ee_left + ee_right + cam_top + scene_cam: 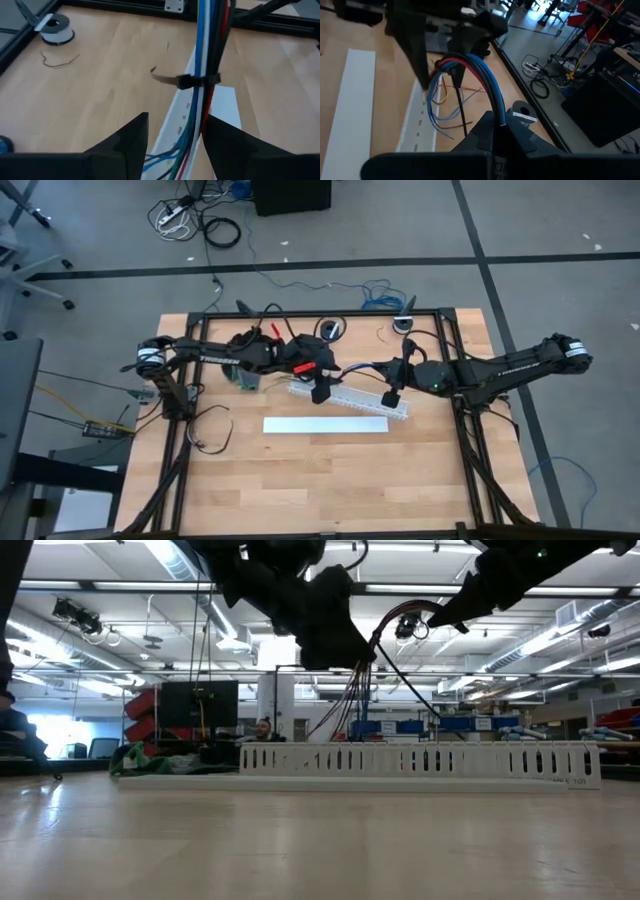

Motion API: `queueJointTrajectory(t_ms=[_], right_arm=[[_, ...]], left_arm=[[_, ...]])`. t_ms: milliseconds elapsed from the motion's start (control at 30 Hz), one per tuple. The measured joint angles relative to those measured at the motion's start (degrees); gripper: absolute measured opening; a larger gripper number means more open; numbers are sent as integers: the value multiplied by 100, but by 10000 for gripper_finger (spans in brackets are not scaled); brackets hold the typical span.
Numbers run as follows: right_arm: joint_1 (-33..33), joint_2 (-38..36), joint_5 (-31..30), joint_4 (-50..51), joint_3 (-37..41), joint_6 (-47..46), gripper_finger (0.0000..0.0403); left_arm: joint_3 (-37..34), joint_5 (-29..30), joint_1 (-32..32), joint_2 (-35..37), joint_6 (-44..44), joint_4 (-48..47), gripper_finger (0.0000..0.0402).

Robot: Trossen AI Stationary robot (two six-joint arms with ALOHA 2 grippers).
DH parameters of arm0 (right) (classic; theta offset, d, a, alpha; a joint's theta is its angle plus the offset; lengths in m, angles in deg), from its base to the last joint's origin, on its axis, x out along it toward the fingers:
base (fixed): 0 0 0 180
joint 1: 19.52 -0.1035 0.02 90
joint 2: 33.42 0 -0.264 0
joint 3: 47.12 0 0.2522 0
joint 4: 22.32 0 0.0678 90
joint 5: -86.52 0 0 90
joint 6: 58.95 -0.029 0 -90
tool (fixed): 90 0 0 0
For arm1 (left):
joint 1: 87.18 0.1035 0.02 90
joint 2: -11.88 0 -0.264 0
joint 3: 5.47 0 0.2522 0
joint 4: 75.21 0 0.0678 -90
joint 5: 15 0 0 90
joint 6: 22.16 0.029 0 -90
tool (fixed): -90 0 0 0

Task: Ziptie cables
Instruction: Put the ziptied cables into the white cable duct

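Note:
The cables (365,367) are a bundle of blue, black, red and white wires held above the white slotted duct (350,395). A black ziptie (197,80) binds them, its tail sticking out sideways. My right gripper (497,127) comes in from the table's right and is shut on the bundle. My left gripper (175,137) comes from the left and is open. Its fingers stand on either side of the bundle (202,115), just short of the ziptie. I cannot tell whether one finger touches the wires. In the low view the cables (390,640) rise from the duct (420,760). My right gripper pinches the cable bundle (496,116) between its two shut fingers. It comes from the table's right, slanting slightly down. The wires arch up out of the fingers toward my left gripper, clear of the duct. Thin loose wires (440,107) hang down from the bundle to the duct.
A flat white cover strip (325,425) lies on the wooden table just nearer than the duct. A small white spool (333,328) and a bit of wire sit by the black frame at the far edge. The black frame rails run along both sides of the table.

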Motion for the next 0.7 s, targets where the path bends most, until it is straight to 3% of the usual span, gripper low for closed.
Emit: queueJointTrajectory(t_ms=[700], right_arm=[[110, 0, -94, -68, 0, 28, 9]], left_arm=[[-4, -200, -9, -373, -104, 485, 157]])
